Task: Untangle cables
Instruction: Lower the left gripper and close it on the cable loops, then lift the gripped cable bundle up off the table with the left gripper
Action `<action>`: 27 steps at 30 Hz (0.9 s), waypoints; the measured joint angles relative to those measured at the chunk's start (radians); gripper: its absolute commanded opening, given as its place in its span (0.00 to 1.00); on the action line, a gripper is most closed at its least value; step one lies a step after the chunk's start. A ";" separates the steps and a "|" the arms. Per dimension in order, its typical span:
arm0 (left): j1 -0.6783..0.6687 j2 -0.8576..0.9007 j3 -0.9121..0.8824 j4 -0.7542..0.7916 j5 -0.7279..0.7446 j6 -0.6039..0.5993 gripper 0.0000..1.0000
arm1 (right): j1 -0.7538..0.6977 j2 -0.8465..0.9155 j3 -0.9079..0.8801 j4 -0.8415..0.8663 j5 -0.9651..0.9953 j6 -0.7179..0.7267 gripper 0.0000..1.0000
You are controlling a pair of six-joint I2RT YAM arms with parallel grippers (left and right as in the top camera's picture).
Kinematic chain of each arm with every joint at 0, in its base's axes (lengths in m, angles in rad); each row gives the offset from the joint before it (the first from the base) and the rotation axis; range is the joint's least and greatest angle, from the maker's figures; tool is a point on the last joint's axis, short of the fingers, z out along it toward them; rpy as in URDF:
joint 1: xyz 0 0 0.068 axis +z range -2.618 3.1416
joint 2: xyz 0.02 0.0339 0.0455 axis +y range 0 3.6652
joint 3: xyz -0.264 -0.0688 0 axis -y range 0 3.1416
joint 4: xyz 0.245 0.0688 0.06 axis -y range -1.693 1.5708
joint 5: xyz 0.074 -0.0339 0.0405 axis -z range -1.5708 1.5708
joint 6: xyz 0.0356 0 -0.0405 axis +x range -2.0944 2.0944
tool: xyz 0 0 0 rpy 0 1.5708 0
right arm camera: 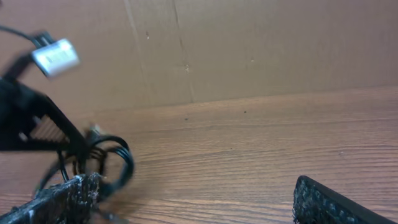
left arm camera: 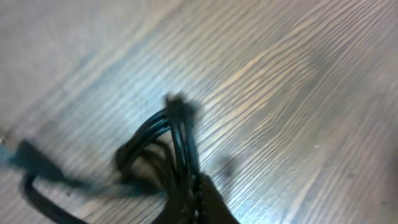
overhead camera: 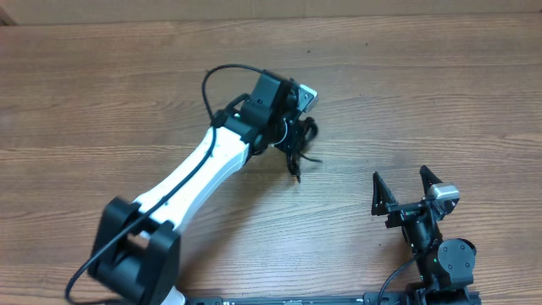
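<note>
The cables [overhead camera: 302,142] are a small knotted bundle of thin black cords, hanging just above the wooden table near its middle. My left gripper [overhead camera: 292,131] is shut on the bundle. In the left wrist view, looped strands of the cables [left arm camera: 176,134] rise from the closed left gripper [left arm camera: 198,190], and the picture is blurred. My right gripper [overhead camera: 401,178] stands open near the front right, well apart from the bundle. In the right wrist view the right gripper [right arm camera: 196,205] holds nothing, and the cables [right arm camera: 117,158] hang far to the left.
A brown cardboard wall [right arm camera: 249,50] closes the far side of the wooden table [overhead camera: 440,93]. The left arm's white link [overhead camera: 190,174] runs diagonally from the front left. A thicker black arm wire [overhead camera: 212,80] arcs above it.
</note>
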 measured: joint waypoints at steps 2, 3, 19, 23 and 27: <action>0.000 -0.045 0.000 0.000 0.002 0.000 0.04 | 0.000 0.000 0.000 0.000 0.000 0.000 1.00; 0.000 -0.070 0.000 0.000 0.002 0.003 0.04 | 0.000 0.000 0.000 0.000 0.000 0.000 1.00; 0.000 -0.234 0.008 -0.154 -0.094 0.070 0.76 | 0.000 0.000 0.000 0.000 0.000 0.000 1.00; 0.000 -0.201 0.008 -0.164 -0.150 0.040 1.00 | 0.000 0.000 0.000 0.000 0.000 0.000 1.00; 0.000 -0.131 0.008 -0.165 -0.176 -0.009 1.00 | 0.000 0.000 0.000 0.000 0.000 0.000 1.00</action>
